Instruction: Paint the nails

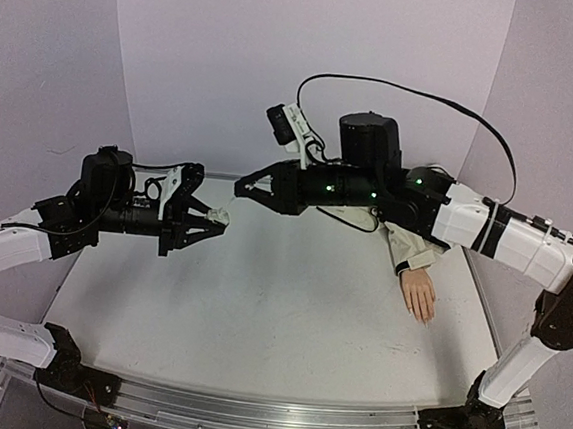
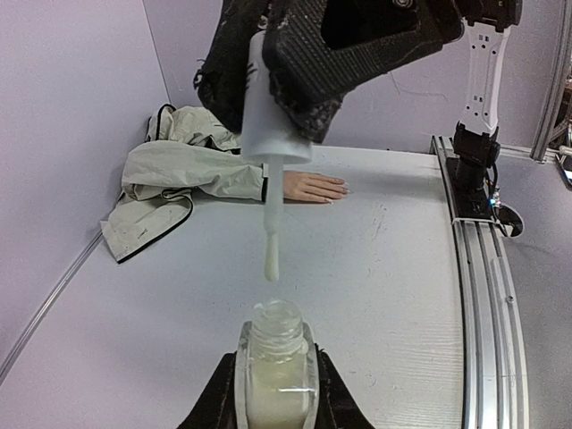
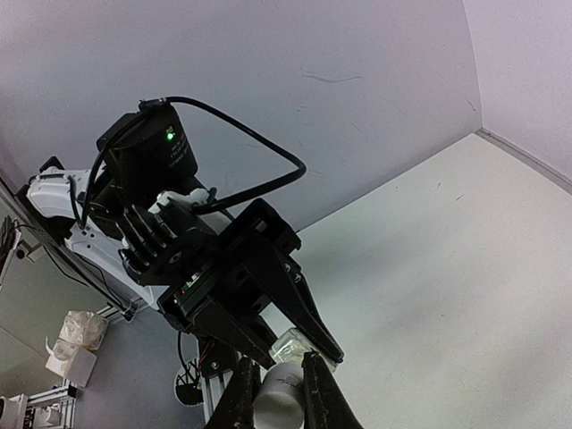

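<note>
While my left gripper (image 1: 216, 218) clamps its two black fingers narrowly on the sides of a small clear glass bottle of pale polish (image 2: 277, 380), the bottle stands upright between them with its neck uncapped. My right gripper (image 1: 240, 185) meets the left one almost tip to tip above the white table (image 1: 258, 312). It is closed tight on a white cylindrical cap with a thin brush stem (image 2: 268, 134). That stem hangs straight down from my right fingers. Its pale bristle tip sits just above the bottle's open mouth, apart from it and not dipped in. Through my right wrist camera the cap's round end shows pinched between my own fingers, with the left gripper and the bottle directly beyond.

The small peach mannequin hand (image 1: 420, 291) lies flat on the table, well to the right of my right gripper and beside that arm's forearm, far across from my left gripper. Its nails (image 1: 424, 314) are at the fingertips, which point toward the near table edge; they are too small for me to make out. A crumpled beige jacket sleeve with dark piping (image 2: 179, 170) covers the wrist and bunches toward the back wall.
</note>
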Action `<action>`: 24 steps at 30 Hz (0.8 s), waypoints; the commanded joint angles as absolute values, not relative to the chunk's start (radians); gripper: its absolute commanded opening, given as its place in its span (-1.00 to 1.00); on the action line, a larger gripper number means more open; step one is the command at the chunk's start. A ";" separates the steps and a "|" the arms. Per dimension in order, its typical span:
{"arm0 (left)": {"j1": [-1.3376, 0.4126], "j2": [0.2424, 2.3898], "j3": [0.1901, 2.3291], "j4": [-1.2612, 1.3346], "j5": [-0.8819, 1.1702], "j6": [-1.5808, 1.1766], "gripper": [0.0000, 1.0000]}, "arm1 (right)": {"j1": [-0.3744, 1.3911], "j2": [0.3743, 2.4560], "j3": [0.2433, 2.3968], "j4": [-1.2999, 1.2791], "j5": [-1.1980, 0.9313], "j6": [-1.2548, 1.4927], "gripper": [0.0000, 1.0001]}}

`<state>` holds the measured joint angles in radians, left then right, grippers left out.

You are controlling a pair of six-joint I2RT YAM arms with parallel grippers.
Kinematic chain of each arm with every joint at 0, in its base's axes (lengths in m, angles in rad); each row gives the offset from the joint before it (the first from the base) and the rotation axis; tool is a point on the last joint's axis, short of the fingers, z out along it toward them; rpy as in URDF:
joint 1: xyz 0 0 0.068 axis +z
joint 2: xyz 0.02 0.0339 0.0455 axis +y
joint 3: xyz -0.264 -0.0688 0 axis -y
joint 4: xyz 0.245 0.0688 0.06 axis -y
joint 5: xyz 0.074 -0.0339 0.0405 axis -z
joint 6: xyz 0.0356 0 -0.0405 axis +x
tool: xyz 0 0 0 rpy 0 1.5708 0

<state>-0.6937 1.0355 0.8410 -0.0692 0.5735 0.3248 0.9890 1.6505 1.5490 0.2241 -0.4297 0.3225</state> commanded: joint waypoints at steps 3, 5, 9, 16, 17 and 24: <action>-0.692 1.025 0.846 -0.014 0.578 0.335 -1.00 | 0.994 1.662 1.577 0.271 -0.444 0.327 -1.00; -0.692 1.023 0.845 -0.013 0.578 0.336 -1.00 | 0.993 1.665 1.578 0.272 -0.446 0.327 -1.00; -0.692 1.024 0.845 -0.014 0.578 0.333 -1.00 | 0.994 1.670 1.578 0.270 -0.451 0.328 -1.00; -0.692 1.027 0.846 -0.012 0.579 0.333 -1.00 | 0.994 1.678 1.580 0.269 -0.457 0.330 -1.00; -0.692 1.026 0.847 -0.013 0.579 0.333 -1.00 | 0.995 1.680 1.581 0.268 -0.459 0.330 -1.00; -0.692 1.026 0.846 -0.012 0.578 0.333 -1.00 | 0.998 1.692 1.587 0.262 -0.470 0.328 -1.00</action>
